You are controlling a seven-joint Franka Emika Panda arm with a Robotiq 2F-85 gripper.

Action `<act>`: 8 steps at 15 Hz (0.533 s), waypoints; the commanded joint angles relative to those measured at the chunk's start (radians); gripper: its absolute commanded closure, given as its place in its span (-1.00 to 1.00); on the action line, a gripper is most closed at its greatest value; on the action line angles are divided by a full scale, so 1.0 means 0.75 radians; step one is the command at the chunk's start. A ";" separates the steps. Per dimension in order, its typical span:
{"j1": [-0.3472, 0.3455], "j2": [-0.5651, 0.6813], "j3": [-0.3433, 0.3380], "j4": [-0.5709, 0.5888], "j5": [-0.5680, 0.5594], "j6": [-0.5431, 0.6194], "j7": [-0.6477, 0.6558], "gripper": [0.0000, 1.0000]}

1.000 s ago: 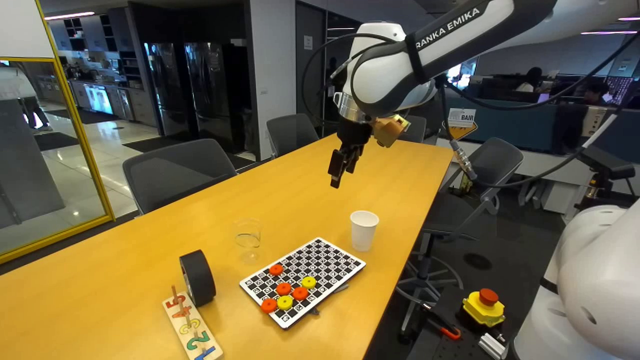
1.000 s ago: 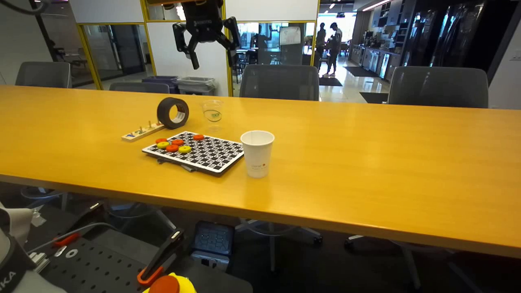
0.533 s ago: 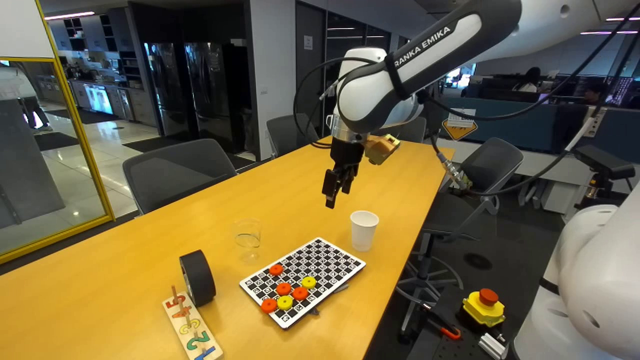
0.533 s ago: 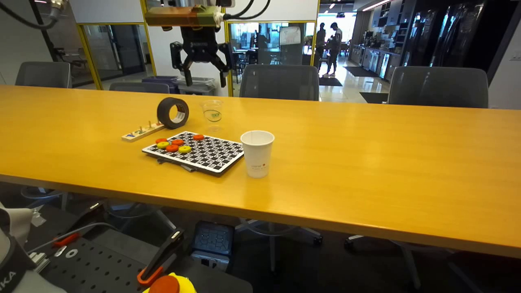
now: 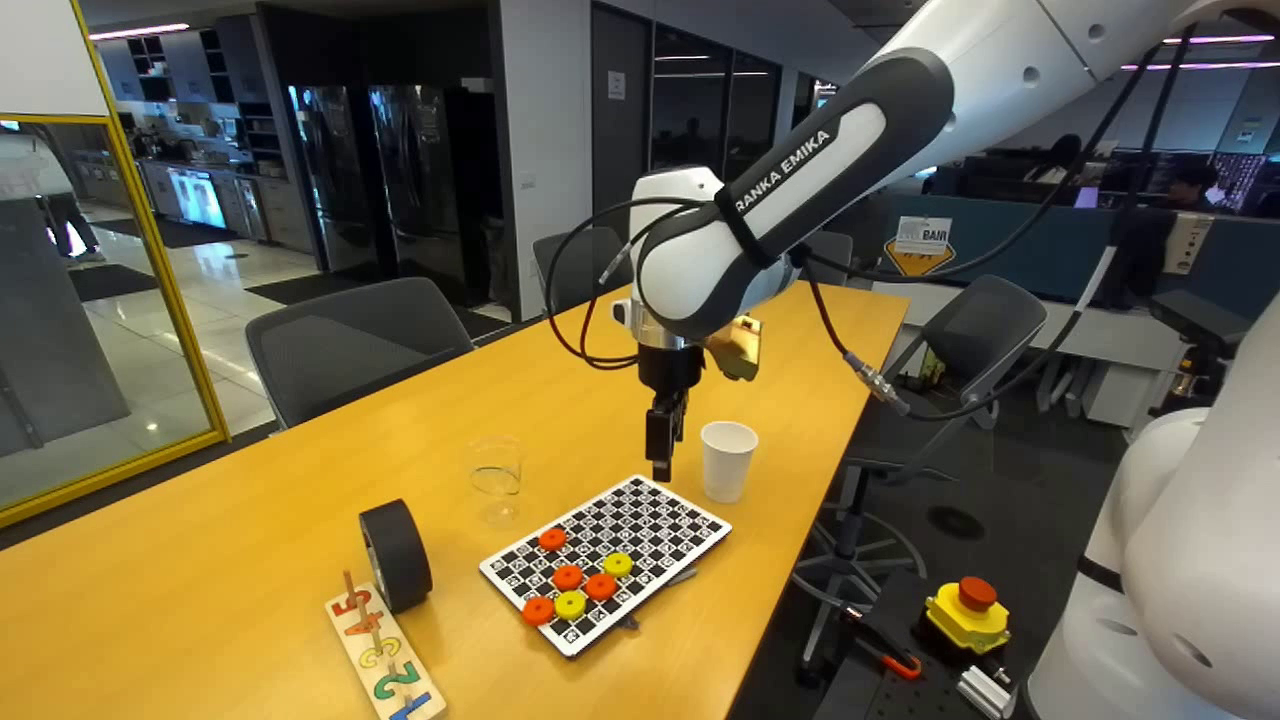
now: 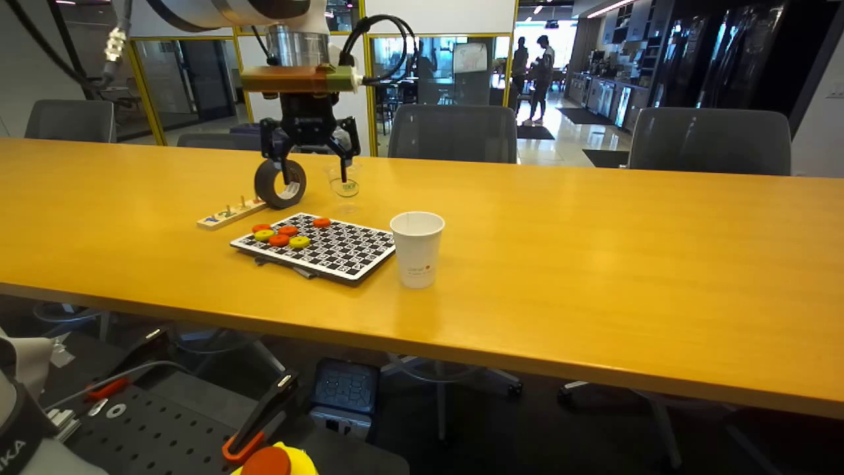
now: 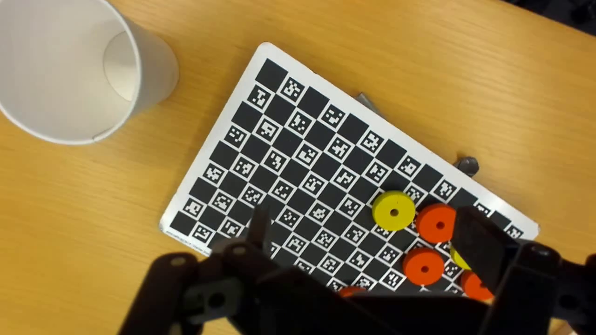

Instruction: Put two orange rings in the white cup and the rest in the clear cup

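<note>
Down on the checkered board (image 7: 302,174), four orange rings (image 7: 420,261) lie below the empty, wide-spread claw (image 6: 315,179).

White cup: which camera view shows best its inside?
The wrist view: it looks into the white cup, showing inner wall and part of the bottom, though the picture's edge cuts the rim. Both exterior views show the whole cup upright, but inside only its upper wall.

The checkered board (image 7: 298,153) is bordered by the white cup (image 6: 417,251) and clear cup (image 5: 497,482); past the former, counter (image 6: 593,264) is left free.
</note>
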 commanded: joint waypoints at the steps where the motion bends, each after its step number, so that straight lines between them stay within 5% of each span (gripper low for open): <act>1: 0.006 0.072 0.024 0.018 -0.080 0.060 -0.172 -1.00; 8: 0.031 0.226 0.111 0.006 -0.070 0.347 -0.506 -1.00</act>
